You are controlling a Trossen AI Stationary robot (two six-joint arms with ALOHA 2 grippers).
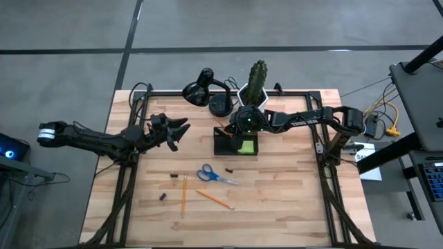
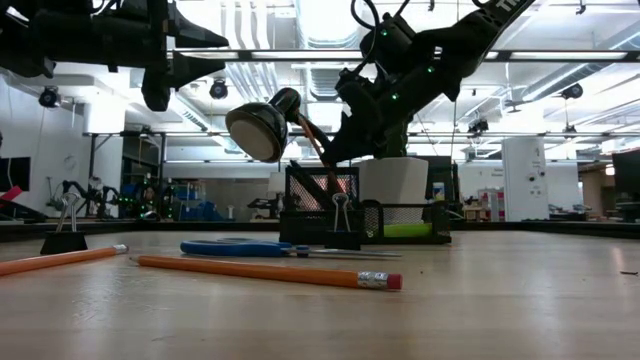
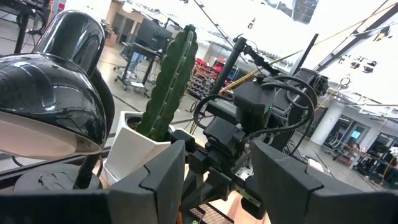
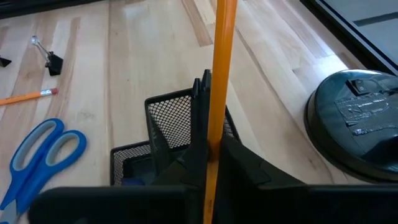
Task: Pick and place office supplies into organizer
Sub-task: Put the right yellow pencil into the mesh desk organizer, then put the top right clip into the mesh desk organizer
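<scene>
Thin orange pencil [image 4: 221,74], seemingly over mesh organizer [image 4: 168,124].

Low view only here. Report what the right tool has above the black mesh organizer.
Observer: The right tool grips a thin orange pencil, upright between its fingers.
Operator: Give me where the pencil's lower end is.
Observer: That end is hidden inside the mesh cup. The tool hangs over the tall cup of the black mesh organizer.
Operator: Now place the left tool.
Observer: The left tool hangs open to the organizer's left, apart from it.
</scene>
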